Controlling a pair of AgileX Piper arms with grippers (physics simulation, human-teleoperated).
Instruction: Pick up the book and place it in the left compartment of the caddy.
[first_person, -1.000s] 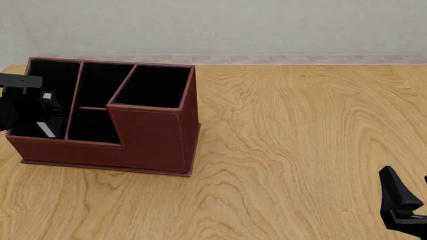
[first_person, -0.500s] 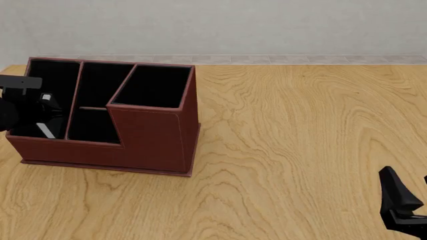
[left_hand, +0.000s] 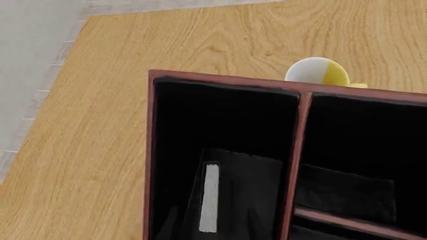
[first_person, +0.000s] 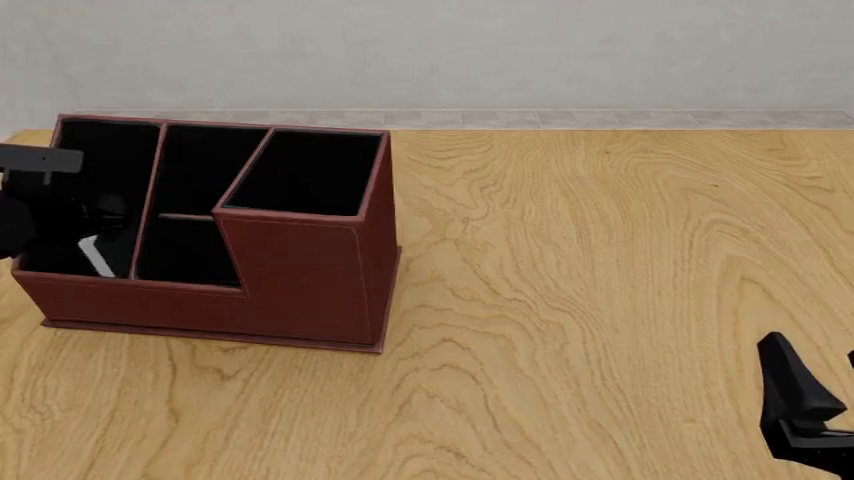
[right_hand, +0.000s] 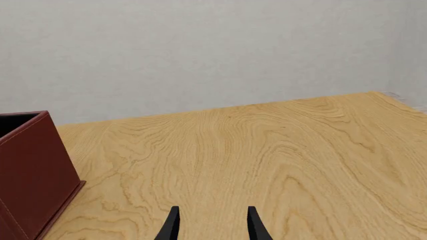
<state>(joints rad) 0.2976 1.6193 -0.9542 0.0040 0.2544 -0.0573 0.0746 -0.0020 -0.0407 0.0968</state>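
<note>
The reddish-brown caddy (first_person: 300, 275) stands at the table's left. The black book (first_person: 96, 255) lies tilted inside the long left compartment (first_person: 94, 160), its white page edge showing. My left gripper (first_person: 83, 215) hangs in the near end of that compartment, just above the book, and looks open with its fingers off it. In the left wrist view the book (left_hand: 243, 190) rests low in the left compartment (left_hand: 220, 120) of the caddy (left_hand: 220, 80); my fingers blend into the black lining. My right gripper (first_person: 807, 395) is open and empty at the near right, and also shows in its wrist view (right_hand: 213, 209).
A white and yellow ball-like object (left_hand: 317, 72) sits on the table just beyond the caddy's far wall, hidden in the front view. The caddy's taller square compartment (first_person: 314, 170) is at its right end. The caddy's side shows in the right wrist view (right_hand: 30, 170).
The left gripper's finger has shifted off the book. The book's white edge has settled a little and shows wider in the left compartment. The right arm has not moved.
</note>
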